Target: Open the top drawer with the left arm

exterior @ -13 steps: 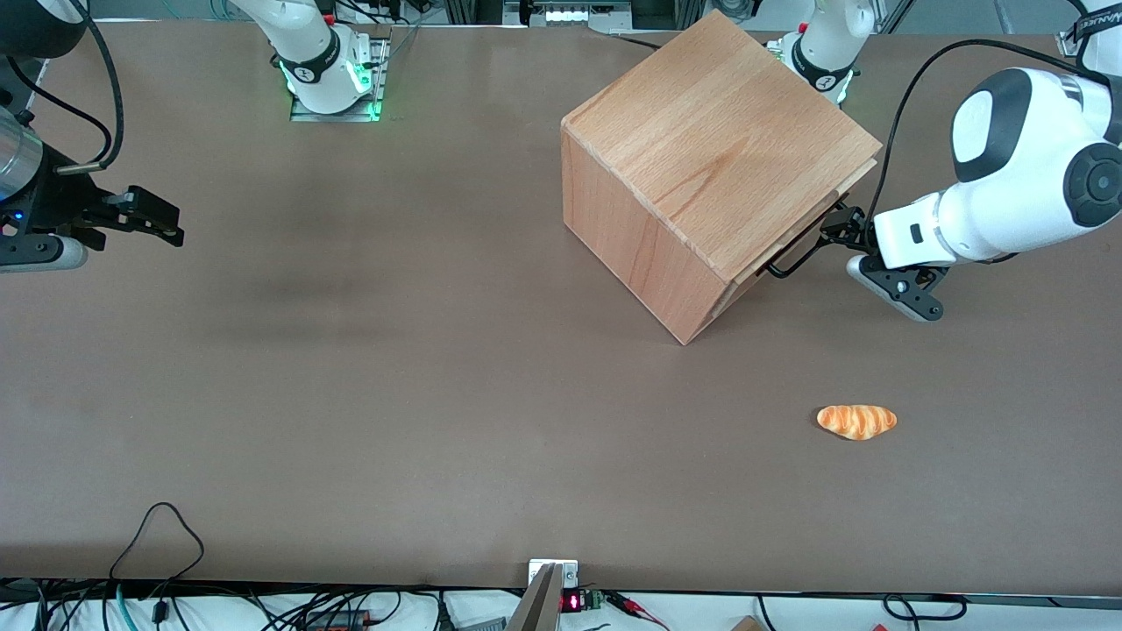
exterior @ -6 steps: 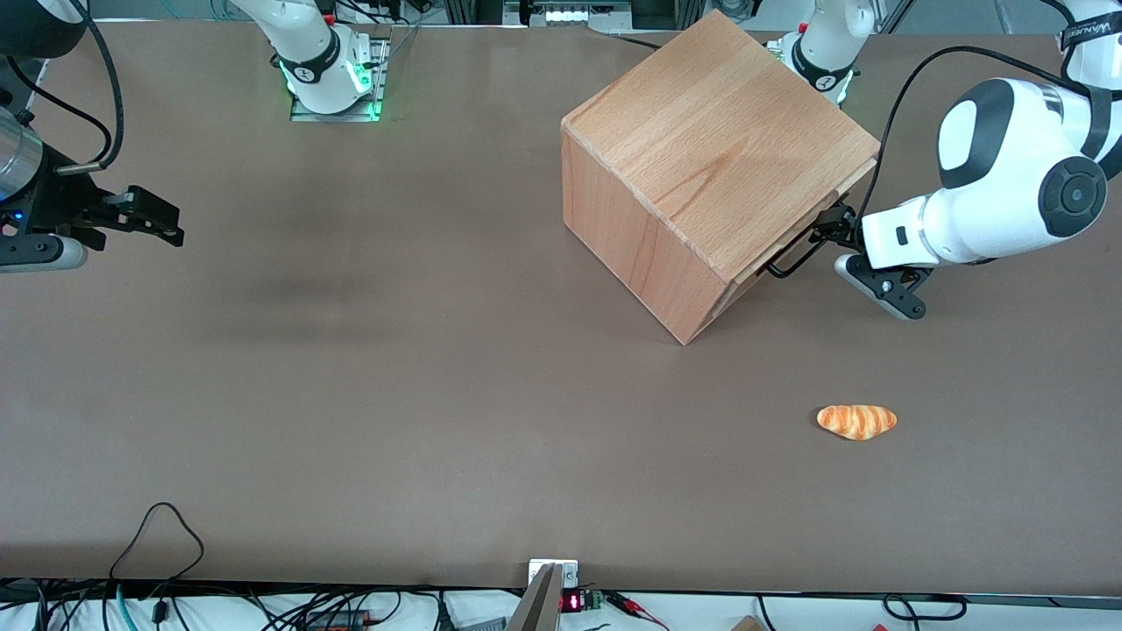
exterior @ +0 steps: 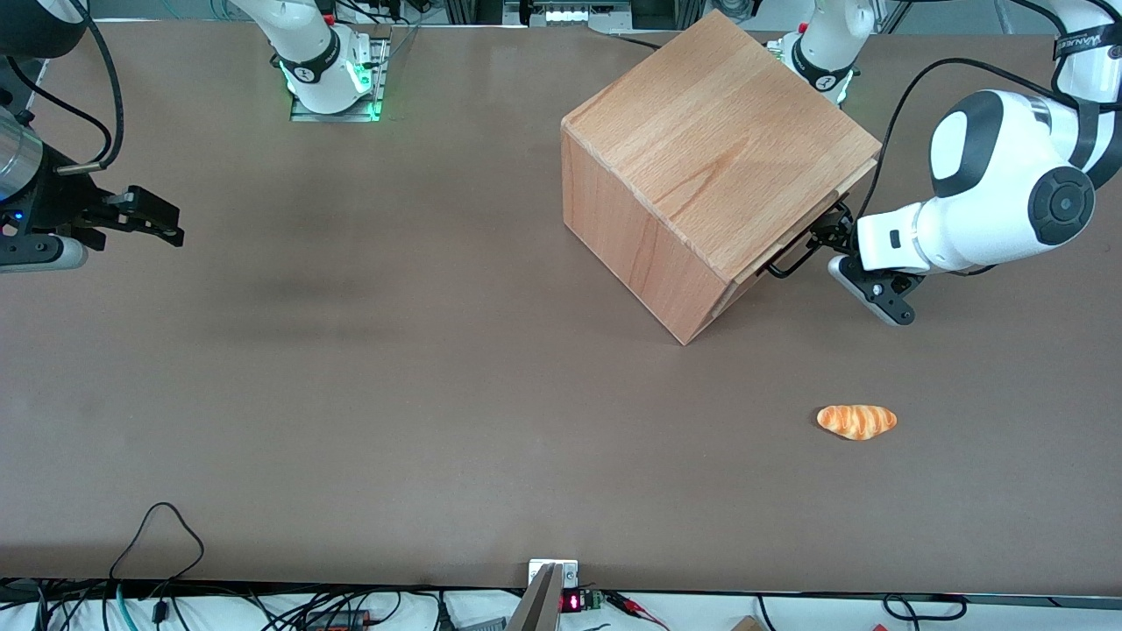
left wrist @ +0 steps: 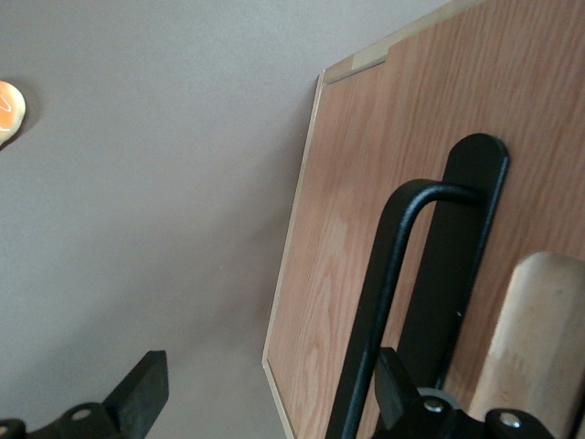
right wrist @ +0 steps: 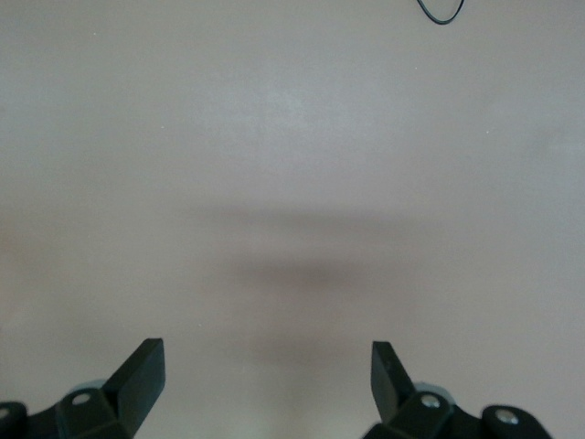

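Front view shows the left arm [exterior: 990,210] having slid its gripper [exterior: 837,232] closer to the top drawer [exterior: 811,223], at the cabinet's [exterior: 701,166] four o'clock; fingers [left wrist: 137,398] spread wide around the black handle [left wrist: 384,302], grasp not yet closed.

The brown surface [exterior: 368,368] runs wide and matte; a wooden cabinet [exterior: 710,166] stands on it toward the working arm's end, turned at an angle; the end effector [exterior: 831,235] hangs just beside the cabinet's drawer face, above the surface, fingers spread; a small orange bread roll [exterior: 856,421] lies nearer the front camera than the cabinet, well apart from it.
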